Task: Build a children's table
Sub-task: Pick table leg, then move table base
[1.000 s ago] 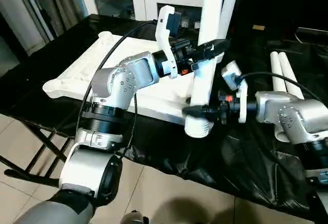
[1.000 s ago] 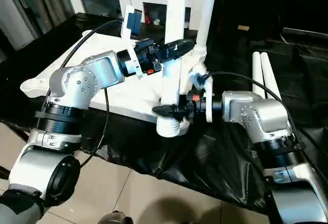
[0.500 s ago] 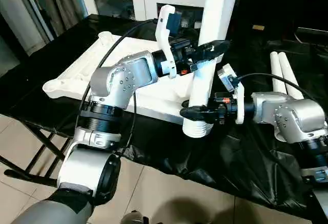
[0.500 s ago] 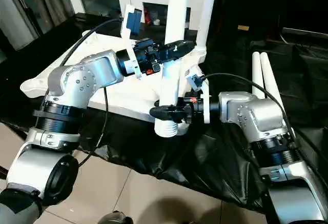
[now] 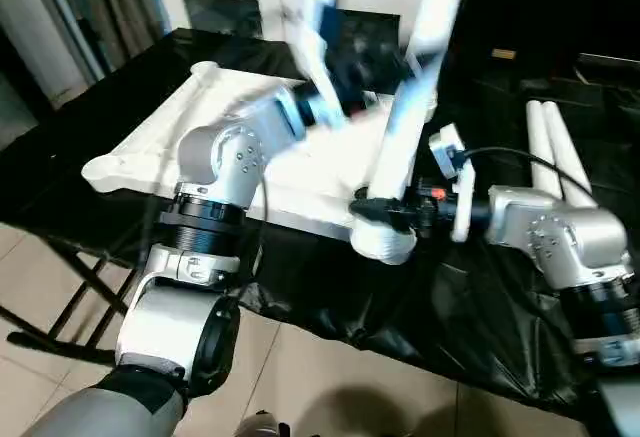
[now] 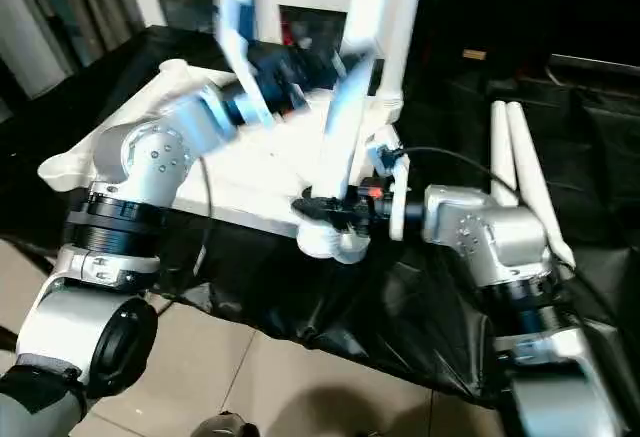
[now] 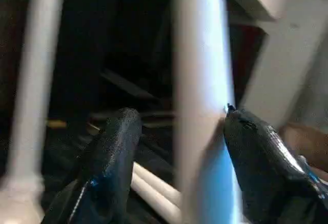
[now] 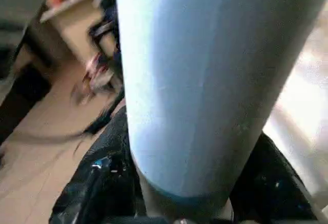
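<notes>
Leg (image 5: 400,137) tilted over near-right corner socket (image 5: 385,242): right end effector (image 5: 385,215) clamps base, left end effector (image 7: 177,147) loosely straddles shaft; straighten before seating.

Smooth white plastic leg (image 5: 400,137), faint sheen. White plastic tabletop (image 5: 170,132), matt (ribbing blurred). Black cover (image 5: 480,327) over work table: thin, creased, glossy film. Brushed silver metal forearms (image 5: 545,232). Glossy black fingers (image 7: 115,152). Glossy floor tiles (image 5: 330,377).

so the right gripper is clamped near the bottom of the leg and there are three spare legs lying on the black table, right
Not three. The left eye view shows two spare legs lying side by side on the black table. The right gripper is indeed clamped near the bottom of the leg.
</notes>
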